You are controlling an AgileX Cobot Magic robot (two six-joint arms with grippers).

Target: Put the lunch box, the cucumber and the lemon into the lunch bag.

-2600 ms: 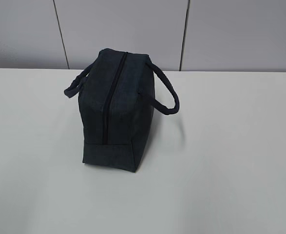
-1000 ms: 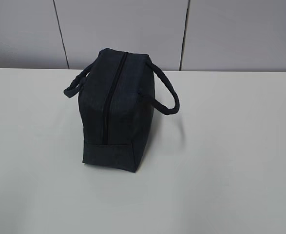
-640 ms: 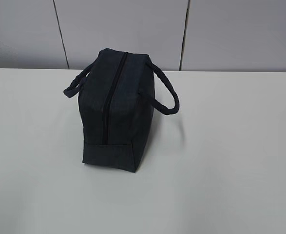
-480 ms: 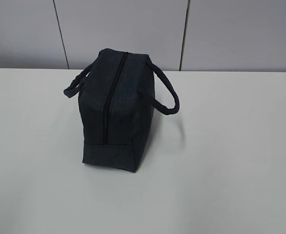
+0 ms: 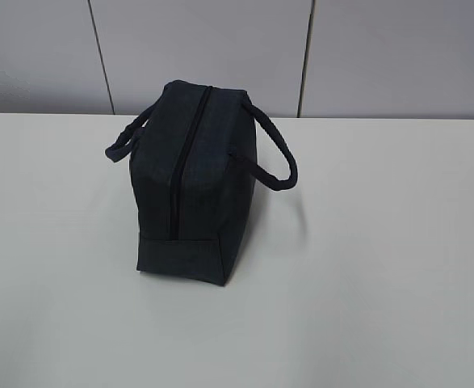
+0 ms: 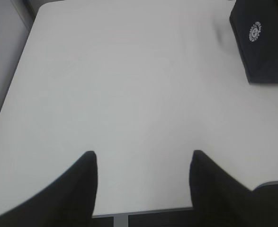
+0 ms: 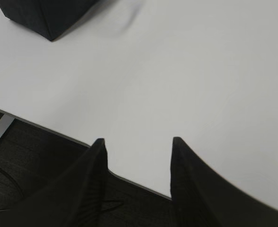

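Boxy navy fabric lunch bag (image 5: 192, 190) zipped; left tool (image 6: 143, 163), right tool (image 7: 139, 146) spread, empty.

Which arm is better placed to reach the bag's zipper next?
Neither is clearly better. Both grippers, left and right, hang open and empty over the table's near edge, well back from the bag. Its zipper is closed. I lean left: the bag sits left of centre.

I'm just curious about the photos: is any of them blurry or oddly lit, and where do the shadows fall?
Exterior view: even, soft light; the lunch bag casts a faint shadow to its right on the table. Left wrist view: slightly soft, the left gripper dark and featureless. Right wrist view: the right gripper likewise near-black silhouette.
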